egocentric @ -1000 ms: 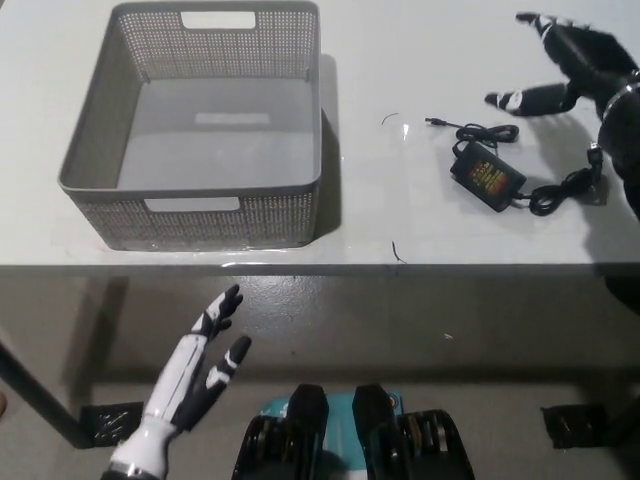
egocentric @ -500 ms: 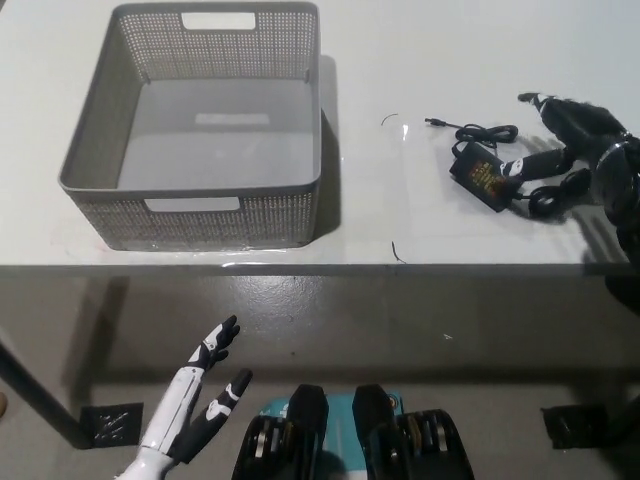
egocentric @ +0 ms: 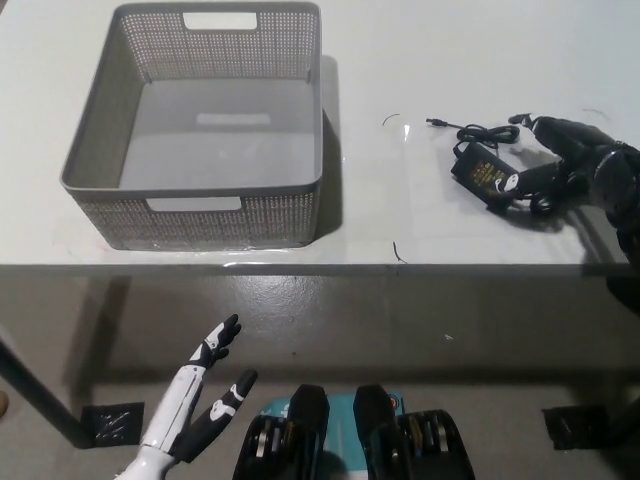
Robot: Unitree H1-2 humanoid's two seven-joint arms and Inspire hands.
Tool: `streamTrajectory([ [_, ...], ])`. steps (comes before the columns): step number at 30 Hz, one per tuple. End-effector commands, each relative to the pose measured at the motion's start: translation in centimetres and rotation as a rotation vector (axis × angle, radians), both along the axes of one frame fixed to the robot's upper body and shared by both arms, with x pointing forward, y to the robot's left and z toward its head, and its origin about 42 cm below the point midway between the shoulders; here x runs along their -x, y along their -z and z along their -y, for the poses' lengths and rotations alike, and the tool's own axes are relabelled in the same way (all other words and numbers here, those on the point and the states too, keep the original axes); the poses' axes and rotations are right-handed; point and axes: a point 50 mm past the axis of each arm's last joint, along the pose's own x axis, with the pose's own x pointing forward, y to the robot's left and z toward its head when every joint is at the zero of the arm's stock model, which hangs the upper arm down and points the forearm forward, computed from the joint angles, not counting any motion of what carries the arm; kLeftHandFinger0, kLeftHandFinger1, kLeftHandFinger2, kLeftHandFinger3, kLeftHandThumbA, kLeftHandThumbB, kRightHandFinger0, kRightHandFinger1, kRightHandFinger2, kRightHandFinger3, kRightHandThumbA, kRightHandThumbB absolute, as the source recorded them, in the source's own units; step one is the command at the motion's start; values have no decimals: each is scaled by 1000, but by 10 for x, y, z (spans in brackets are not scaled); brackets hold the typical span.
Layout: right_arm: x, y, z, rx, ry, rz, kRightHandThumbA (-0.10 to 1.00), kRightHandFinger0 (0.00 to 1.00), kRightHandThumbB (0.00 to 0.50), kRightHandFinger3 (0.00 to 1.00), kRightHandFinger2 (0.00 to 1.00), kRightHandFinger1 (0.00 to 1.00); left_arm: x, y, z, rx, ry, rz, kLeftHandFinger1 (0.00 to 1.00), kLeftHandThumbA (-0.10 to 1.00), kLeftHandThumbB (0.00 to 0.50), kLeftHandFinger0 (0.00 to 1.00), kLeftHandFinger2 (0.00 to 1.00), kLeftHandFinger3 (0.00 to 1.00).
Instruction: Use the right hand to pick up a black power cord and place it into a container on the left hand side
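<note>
A: What lies at the left?
B: The white left hand (egocentric: pixel 200 400) hangs below the table (egocentric: pixel 400 220) edge, fingers spread, holding nothing. Above it, a grey mesh basket (egocentric: pixel 195 205) sits on the tabletop with nothing visible inside.

A: And to the right?
B: The black power cord (egocentric: pixel 485 172), with its adapter block and a thin lead trailing toward the basket side, lies on the table well apart from the basket. The black right hand (egocentric: pixel 560 160) hovers above the adapter's right end, fingers open over the cable there; they do not grip it.
</note>
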Motion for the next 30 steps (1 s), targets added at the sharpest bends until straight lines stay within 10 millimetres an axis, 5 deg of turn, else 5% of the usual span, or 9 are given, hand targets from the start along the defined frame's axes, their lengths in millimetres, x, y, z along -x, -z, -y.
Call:
streamTrajectory([
  [1, -7, -22, -3, -32, -13, 14, 876, 1000, 500, 1000, 1000, 1000, -4, -13, 3, -3, 16, 62, 1000, 855, 39, 1000, 1000, 1000],
  [20, -42, 3, -27, -12, 42, -82, 833, 1000, 500, 1000, 1000, 1000, -10, -20, 9, -6, 33, 86, 1000, 762, 35, 1000, 1000, 1000],
  [30, -50, 13, -47, 14, 45, -62, 853, 1000, 500, 1000, 1000, 1000, -14, -22, 10, -3, 42, 102, 1000, 742, 77, 1000, 1000, 1000],
])
